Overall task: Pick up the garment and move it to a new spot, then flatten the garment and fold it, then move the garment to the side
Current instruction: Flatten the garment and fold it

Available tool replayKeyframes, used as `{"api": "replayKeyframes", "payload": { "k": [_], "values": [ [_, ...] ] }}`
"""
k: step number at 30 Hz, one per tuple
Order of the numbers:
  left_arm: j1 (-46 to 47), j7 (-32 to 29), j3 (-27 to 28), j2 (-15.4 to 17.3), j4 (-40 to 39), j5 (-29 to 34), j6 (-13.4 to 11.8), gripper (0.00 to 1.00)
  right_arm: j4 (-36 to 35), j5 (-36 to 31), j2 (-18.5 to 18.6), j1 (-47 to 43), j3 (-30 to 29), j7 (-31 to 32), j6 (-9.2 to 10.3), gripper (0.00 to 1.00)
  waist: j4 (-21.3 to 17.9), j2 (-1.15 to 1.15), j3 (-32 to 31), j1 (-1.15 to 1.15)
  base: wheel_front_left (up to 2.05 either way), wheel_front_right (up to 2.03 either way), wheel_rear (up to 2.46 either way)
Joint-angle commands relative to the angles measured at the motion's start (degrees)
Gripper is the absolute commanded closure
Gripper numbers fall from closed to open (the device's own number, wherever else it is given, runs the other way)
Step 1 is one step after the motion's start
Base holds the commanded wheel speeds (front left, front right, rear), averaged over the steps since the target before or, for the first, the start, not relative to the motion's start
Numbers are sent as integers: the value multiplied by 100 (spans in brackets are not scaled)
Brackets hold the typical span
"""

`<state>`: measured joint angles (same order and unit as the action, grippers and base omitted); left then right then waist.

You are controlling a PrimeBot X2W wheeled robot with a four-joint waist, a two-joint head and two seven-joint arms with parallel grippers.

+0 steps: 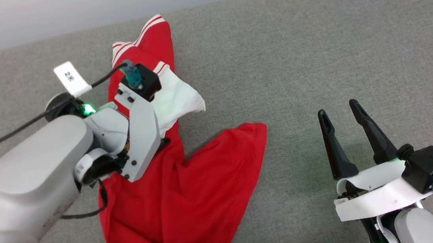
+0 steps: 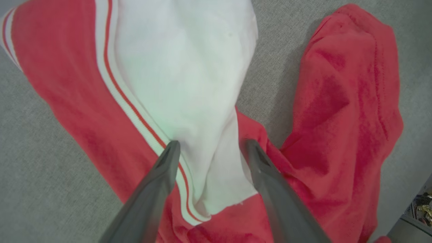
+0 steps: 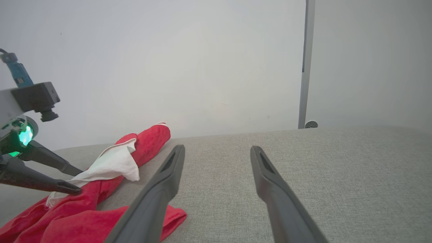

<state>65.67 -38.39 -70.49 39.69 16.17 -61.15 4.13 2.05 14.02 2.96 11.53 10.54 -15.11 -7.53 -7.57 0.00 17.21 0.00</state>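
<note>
A grey woven-fabric surface [image 1: 352, 45] with a rounded far corner lay under everything. Behind it stood a plain pale wall [image 3: 168, 67]. A thin grey upright post [image 3: 305, 67] ran down it, with a small round fitting [image 3: 311, 124] just beside its foot.

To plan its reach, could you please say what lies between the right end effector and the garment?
Bare grey upholstery separates them, as the head view shows.

Soft matt cloth garment [image 1: 191, 187] on coarse woven upholstery [image 1: 312, 48] (faintly fuzzy).
</note>
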Motion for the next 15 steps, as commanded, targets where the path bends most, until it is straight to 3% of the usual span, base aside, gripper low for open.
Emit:
{"api": "replayKeyframes", "payload": {
  "k": [1,6,7,9,14,15],
  "values": [
    [-44,-21,-17,14,41,-32,33,0,-20,42,-10,-41,7,-5,7,0,24,0,3,0,0,0,0],
    [-70,-57,21,-8,74,-163,70,0,-7,11,-9,16,54,-5,7,0,70,0,1,0,0,0,0],
    [-81,-57,43,-18,73,-209,84,15,-2,-2,-9,31,58,-5,7,0,81,0,-3,0,0,0,0],
    [-86,-64,65,-31,60,-263,87,57,7,-23,-9,45,63,-5,7,0,104,0,-13,0,0,0,0],
    [-118,36,140,-55,33,-367,74,97,14,-47,-9,28,74,-5,8,0,149,0,-40,0,0,0,0],
    [-121,42,151,-56,31,-392,71,100,15,-47,-9,20,75,-5,7,0,156,0,-43,0,0,0,0]
  ]
}}
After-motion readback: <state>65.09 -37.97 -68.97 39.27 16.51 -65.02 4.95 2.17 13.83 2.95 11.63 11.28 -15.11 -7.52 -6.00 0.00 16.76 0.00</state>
